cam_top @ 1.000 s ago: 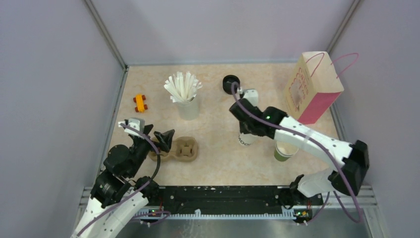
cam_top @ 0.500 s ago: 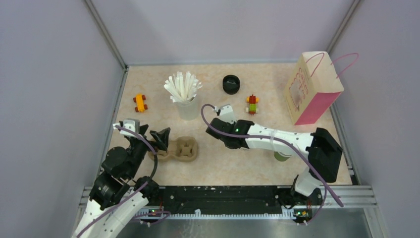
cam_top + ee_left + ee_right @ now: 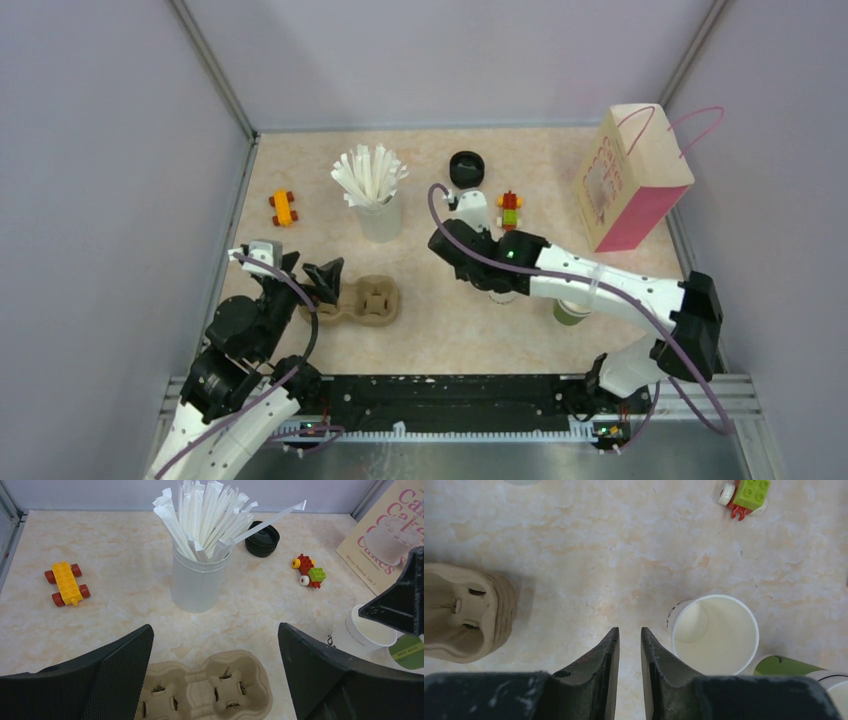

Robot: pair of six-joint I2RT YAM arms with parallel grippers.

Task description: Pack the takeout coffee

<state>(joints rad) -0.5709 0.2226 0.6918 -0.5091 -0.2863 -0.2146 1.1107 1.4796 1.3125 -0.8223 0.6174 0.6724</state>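
Note:
The white paper cup stands open-topped with no lid on it; it also shows in the left wrist view and is mostly hidden under my right arm from above. A round black lid lies apart at the back. My right gripper is slightly open and empty, just left of the cup, low over the table. My left gripper is open and empty above the brown pulp cup carrier, which lies at the left.
A green-sided cup stands right beside the white cup. A white cup of straws, a pink and tan paper bag, a yellow toy car and a red-green toy stand further back.
My right gripper swung left from the back toward the middle, then came back a little to the right beside the white cup. The left arm has barely moved.

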